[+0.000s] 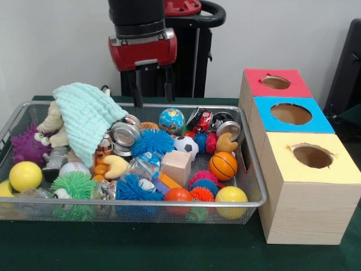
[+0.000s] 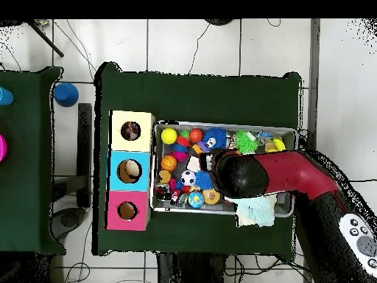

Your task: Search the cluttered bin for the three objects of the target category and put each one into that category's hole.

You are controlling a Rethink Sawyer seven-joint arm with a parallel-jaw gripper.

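Observation:
A wire mesh bin (image 1: pixel 169 204) holds a heap of toys: a basketball (image 1: pixel 223 165), soccer ball (image 1: pixel 186 145), globe ball (image 1: pixel 171 120), baseball (image 1: pixel 74 167), two yellow balls (image 1: pixel 25 175), a red ball (image 1: pixel 178 195), spiky balls (image 1: pixel 153 141), a wooden block (image 1: pixel 176 165), metal tins (image 1: pixel 124 135) and a crushed red drink can. My gripper (image 1: pixel 153 103) hangs open and empty over the bin's middle, near the wooden block. In the overhead view the arm (image 2: pixel 250 175) covers the bin's (image 2: pixel 221 124) middle and hides the gripper.
Beside the bin stand three wooden boxes with round holes: red top (image 1: pixel 299 74), blue top (image 1: pixel 318 116), yellow top (image 1: pixel 282 144). A mint knitted cloth (image 1: pixel 87 118) drapes over plush toys on the left of the bin, next to a purple fuzzy toy (image 1: pixel 27 144).

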